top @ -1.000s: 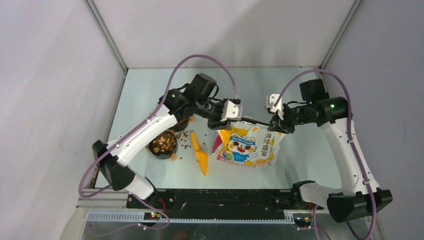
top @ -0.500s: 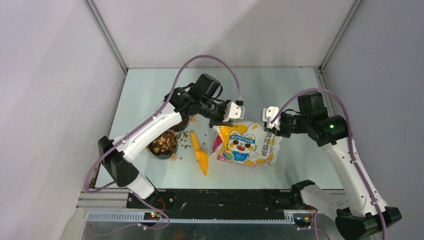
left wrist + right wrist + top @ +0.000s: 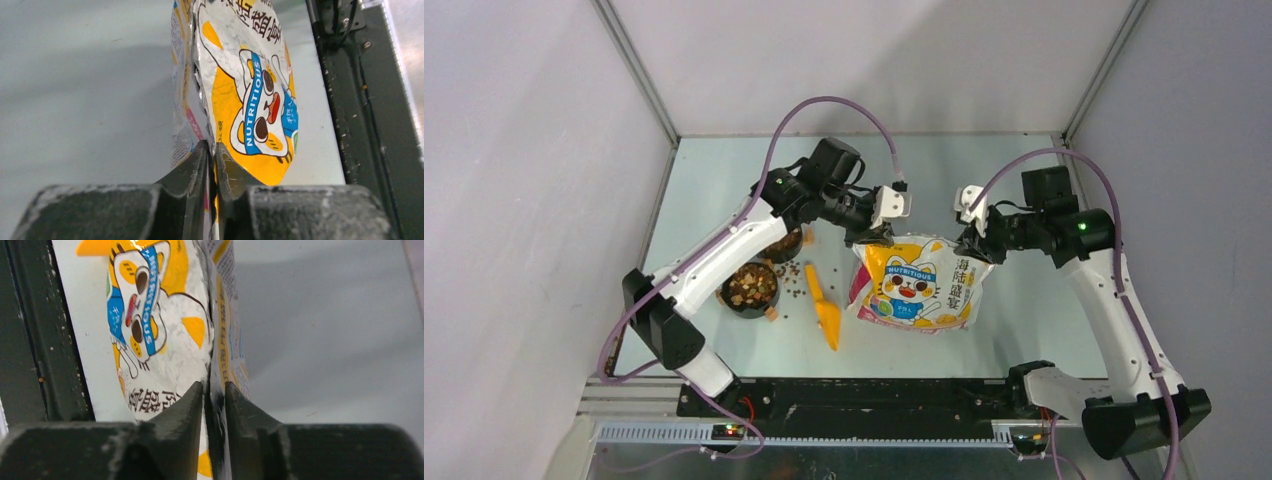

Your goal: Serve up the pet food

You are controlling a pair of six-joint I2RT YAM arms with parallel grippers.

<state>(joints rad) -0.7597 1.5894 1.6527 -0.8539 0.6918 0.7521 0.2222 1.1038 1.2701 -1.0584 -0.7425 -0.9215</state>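
Observation:
The printed cat bag [image 3: 919, 285] hangs in mid-table between my two grippers, its bottom near the front. My left gripper [image 3: 871, 237] is shut on the bag's top left corner; in the left wrist view [image 3: 212, 150] the bag's edge is pinched between the fingers. My right gripper [image 3: 972, 250] is slightly open around the top right corner, also seen in the right wrist view [image 3: 214, 390] with the bag [image 3: 160, 325]. The pet food [image 3: 750, 287] fills a dark bowl [image 3: 729, 304] at the left. Loose kibble [image 3: 791, 271] lies beside it.
An orange scoop [image 3: 823, 309] lies on the table between the bowl and the bag. A second dark bowl [image 3: 789, 245] sits partly under my left arm. Grey walls close the sides and back. A black rail [image 3: 874, 395] runs along the front edge.
My left gripper has closed on the bag's top left corner. The bag's top has shifted a little toward the back and is spread wider than half a second ago. The right arm has moved.

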